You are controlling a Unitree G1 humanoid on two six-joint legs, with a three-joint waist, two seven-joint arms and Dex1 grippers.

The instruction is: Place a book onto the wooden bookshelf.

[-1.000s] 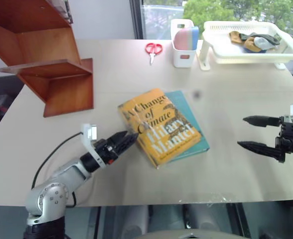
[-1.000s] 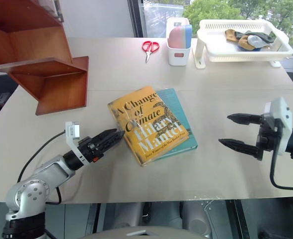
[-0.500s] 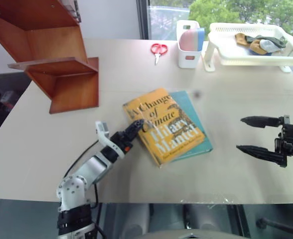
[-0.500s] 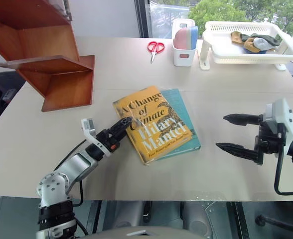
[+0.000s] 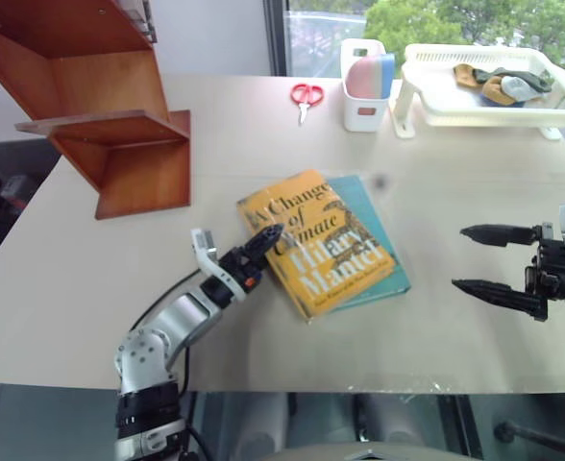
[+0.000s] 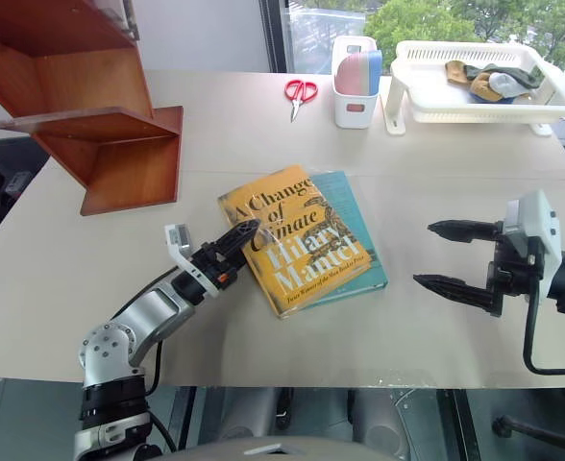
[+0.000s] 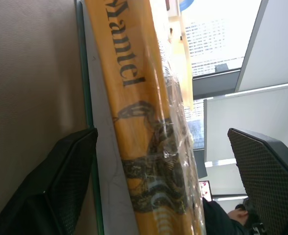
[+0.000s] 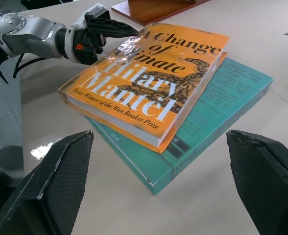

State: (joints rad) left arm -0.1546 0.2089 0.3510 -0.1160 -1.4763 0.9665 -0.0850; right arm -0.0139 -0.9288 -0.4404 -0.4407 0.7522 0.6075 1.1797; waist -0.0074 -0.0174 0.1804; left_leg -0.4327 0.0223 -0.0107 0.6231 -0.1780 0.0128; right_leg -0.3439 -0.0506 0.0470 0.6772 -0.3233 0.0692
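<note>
The left gripper, fingers spread, straddled the near spine edge of the book (lying diagonally atop a teal hardcover on the tabletop), while the right gripper hung open, well apart.

Most of the teal book is hidden under the orange book, the wooden bookshelf is cut off by the picture's top edge, and the items in the white tray cannot be identified.
</note>
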